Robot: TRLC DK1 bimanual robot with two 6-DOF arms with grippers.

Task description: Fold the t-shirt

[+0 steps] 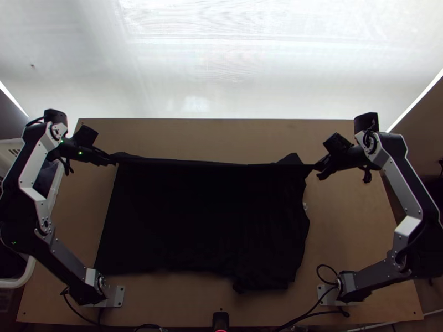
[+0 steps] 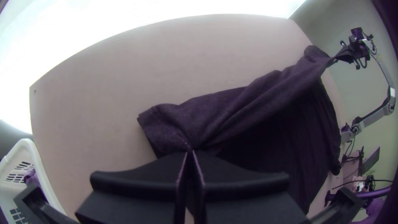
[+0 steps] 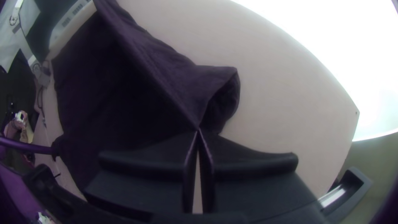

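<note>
Left gripper (image 1: 113, 161) and right gripper (image 1: 317, 166) clamp their jaws on the t-shirt (image 1: 205, 216), white basket (image 1: 12, 284) beside table (image 1: 354, 227).

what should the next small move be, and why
Probably ease both jaws together toward the table's near edge, folding the shirt over: left jaws and right jaws are shut on its far part, which runs taut between them, and much cloth lies on the near side.
</note>
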